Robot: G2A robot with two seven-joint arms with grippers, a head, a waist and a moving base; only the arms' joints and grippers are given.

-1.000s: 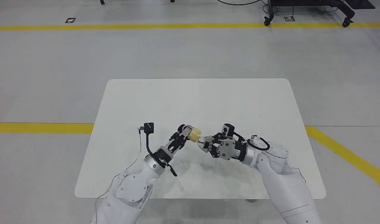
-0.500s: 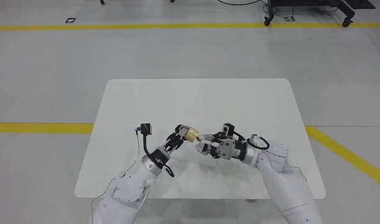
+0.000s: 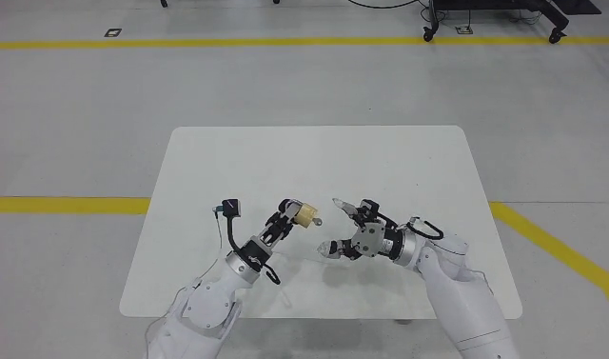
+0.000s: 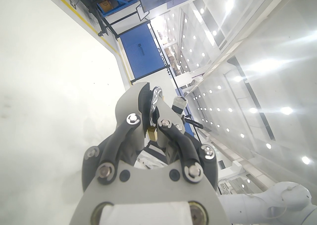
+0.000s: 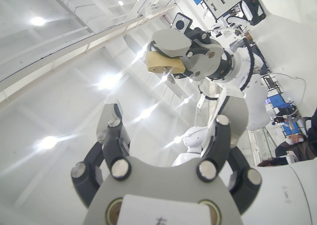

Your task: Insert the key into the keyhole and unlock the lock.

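Observation:
A brass padlock [image 3: 304, 213] is held above the white table [image 3: 381, 159], with my left gripper [image 3: 292, 216] shut on it. In the right wrist view the padlock [image 5: 162, 63] sits at the left gripper's grey fingers [image 5: 171, 42], and a small silver key [image 5: 168, 75] sticks out of its underside. The key [image 3: 317, 221] points toward my right gripper [image 3: 335, 228], which stands open a short way off with nothing between its fingers [image 5: 112, 117]. In the left wrist view the left gripper [image 4: 148, 98] clamps the lock's shackle [image 4: 156, 94].
Both arms hover with their grippers about over the middle of the table. Yellow floor lines [image 3: 76, 205] run on either side of the table, and a wheeled cart [image 3: 495, 7] stands far behind it.
My right gripper, which was closed at the key by the lock, has opened and drawn back to the right. The key stays in the lock. The left gripper with the lock barely shifted.

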